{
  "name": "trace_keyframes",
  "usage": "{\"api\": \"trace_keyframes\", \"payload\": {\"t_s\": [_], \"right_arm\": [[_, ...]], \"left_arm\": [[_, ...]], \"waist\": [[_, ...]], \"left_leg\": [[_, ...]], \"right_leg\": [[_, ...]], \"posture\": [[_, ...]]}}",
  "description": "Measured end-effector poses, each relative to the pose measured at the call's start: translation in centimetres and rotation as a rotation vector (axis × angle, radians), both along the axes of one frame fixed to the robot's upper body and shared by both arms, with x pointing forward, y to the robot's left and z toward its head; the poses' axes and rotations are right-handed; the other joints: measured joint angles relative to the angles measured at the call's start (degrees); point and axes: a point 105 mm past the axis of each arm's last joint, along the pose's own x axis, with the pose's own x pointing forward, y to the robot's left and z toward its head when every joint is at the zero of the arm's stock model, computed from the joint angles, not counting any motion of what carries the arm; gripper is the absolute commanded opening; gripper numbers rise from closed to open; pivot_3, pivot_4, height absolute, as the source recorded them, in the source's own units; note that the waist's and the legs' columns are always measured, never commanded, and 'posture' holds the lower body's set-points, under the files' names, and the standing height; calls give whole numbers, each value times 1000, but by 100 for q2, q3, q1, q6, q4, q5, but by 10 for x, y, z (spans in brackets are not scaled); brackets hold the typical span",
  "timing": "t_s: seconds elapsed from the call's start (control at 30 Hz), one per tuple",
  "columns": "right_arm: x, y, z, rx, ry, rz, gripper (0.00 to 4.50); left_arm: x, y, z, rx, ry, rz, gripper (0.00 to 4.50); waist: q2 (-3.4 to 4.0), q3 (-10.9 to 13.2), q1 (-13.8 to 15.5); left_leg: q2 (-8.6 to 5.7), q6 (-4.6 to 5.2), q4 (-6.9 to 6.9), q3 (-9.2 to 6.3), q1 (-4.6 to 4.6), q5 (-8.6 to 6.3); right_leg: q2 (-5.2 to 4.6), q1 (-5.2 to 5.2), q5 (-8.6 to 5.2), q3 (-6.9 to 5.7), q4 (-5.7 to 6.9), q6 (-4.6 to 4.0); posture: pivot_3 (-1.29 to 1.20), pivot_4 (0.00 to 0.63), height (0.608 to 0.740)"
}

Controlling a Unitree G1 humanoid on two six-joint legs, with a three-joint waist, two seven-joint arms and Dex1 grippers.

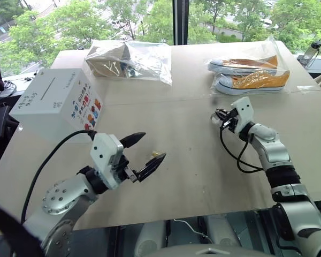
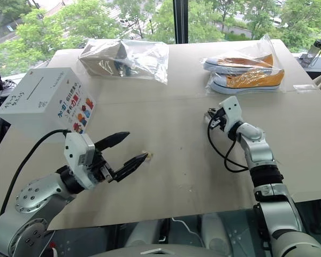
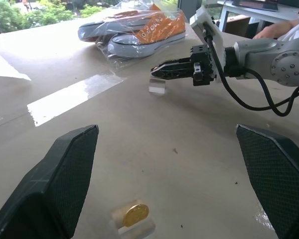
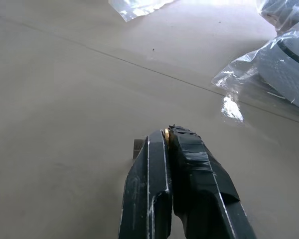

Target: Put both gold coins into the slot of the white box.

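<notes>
The white box (image 1: 52,104) stands at the table's left edge, its thin dark slot (image 1: 47,88) on top and cartoon figures on its near face. One gold coin (image 3: 135,215) sits on a small clear stand on the table, just beyond my left gripper (image 1: 153,145), whose two black fingers are spread wide open on either side of it. Farther right, my right gripper (image 1: 219,116) is shut on the other gold coin (image 4: 166,133), which shows as a thin gold edge between the fingertips. It hovers just above an empty clear stand (image 3: 157,85).
A clear plastic bag with brown contents (image 1: 129,60) lies at the back left. Orange-yellow sneakers in a clear bag (image 1: 251,74) lie at the back right. A black cable loops beside my right forearm (image 1: 232,152). The table's front edge (image 1: 203,211) runs close to me.
</notes>
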Motion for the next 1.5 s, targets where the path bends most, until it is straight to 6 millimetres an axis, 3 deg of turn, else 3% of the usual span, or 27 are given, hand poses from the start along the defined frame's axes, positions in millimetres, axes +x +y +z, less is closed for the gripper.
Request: {"api": "trace_keyframes", "payload": {"t_s": [0.2, 0.33, 0.4, 0.47, 0.6, 0.63, 0.77, 1.37, 1.47, 1.5], "right_arm": [[-16, 31, 40, 315, 46, 143, 44], [-38, 66, 81, 779, 287, 354, 44], [-55, 85, 112, 906, 333, 501, 44], [-67, 95, 127, 970, 362, 572, 44], [-75, 109, 135, 1064, 428, 618, 0], [-76, 111, 136, 1069, 431, 622, 0], [-83, 120, 143, 1074, 430, 659, 0], [-100, 138, 152, 1004, 388, 763, 0], [-99, 137, 152, 1006, 379, 756, 0], [-99, 137, 152, 1005, 377, 752, 0]], "left_arm": [[19, -14, 10, -196, 29, 92, 4500], [36, -28, 34, -610, 92, 42, 4500], [41, -29, 53, -796, 86, -6, 4500], [45, -24, 62, -921, 88, -20, 4500], [49, -24, 69, -1089, 116, -65, 2763], [49, -25, 70, -1104, 122, -79, 2558], [49, -33, 77, -1159, 130, -133, 874], [49, -41, 79, -1171, 148, -178, 874], [48, -44, 79, -1168, 150, -198, 23], [47, -44, 80, -1171, 150, -205, 23]], "waist": [[-2, -1, 5], [-5, 2, 8], [-5, 1, 9], [-5, 1, 9], [-5, 1, 4], [-5, 1, 2], [-5, 1, 0], [-5, 1, -13], [-5, 1, -16], [-5, 1, -15]], "left_leg": [[2, 0, 1, -6, -2, 0], [4, 0, 9, -17, -7, 0], [3, 1, 9, -21, -5, 0], [1, 1, 8, -24, -6, 0], [-10, 1, 8, -17, -11, 0], [-11, 1, 8, -16, -12, 0], [-14, 1, 8, -15, -11, 0], [-11, 1, 8, -17, -13, 0], [-10, 1, 8, -17, -13, 0], [-10, 1, 8, -16, -14, 0]], "right_leg": [[-2, 1, 2, -3, 3, 1], [-16, 0, 3, -12, 8, 0], [-10, 1, 3, -17, 11, 0], [-7, 1, 3, -23, 10, 0], [-5, 1, 2, -17, 5, 1], [-6, 1, 2, -16, 5, 1], [-2, 1, 2, -20, 5, 1], [6, 1, 1, -19, -2, 1], [6, 1, 0, -20, -2, 1], [7, 1, 0, -20, -2, 1]], "posture": [[0, 150, 740], [0, 150, 740], [0, 150, 740], [0, 150, 740], [0, 150, 740], [0, 150, 740], [0, 150, 740], [0, 150, 740], [0, 150, 740], [0, 150, 740]]}}
